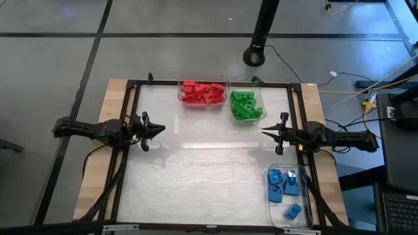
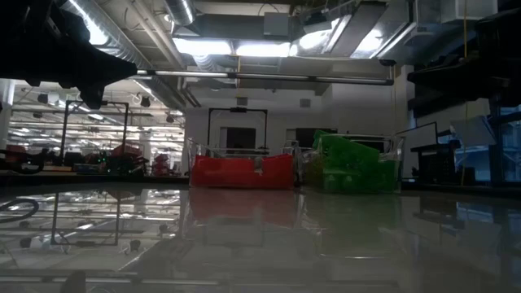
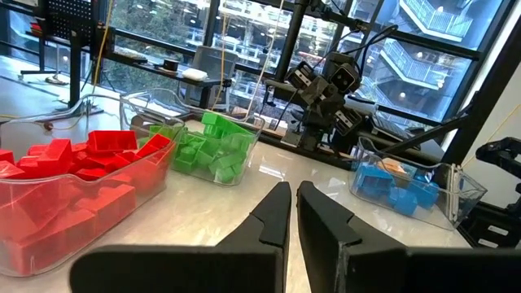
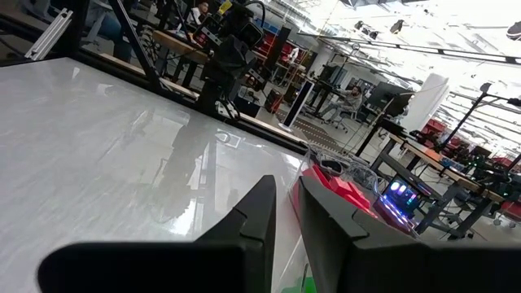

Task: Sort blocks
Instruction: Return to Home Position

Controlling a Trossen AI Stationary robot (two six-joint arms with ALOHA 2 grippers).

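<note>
From above: red studded plastic bricks [image 1: 202, 93] and green bricks [image 1: 245, 106] in clear plastic bins [image 1: 226, 91] at the far edge, blue bricks [image 1: 283, 185] binned at the near right corner. Left gripper [image 1: 159, 130] and right gripper [image 1: 266, 134] well apart, facing each other. Level view: red and green heaps side by side. Wrist views: both finger pairs pressed nearly together, empty.

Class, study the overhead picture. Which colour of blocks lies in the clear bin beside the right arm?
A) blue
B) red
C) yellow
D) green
A: the blue blocks lie in the clear bin on that side, while the red blocks and green blocks sit in bins at the table's far edge.
</note>
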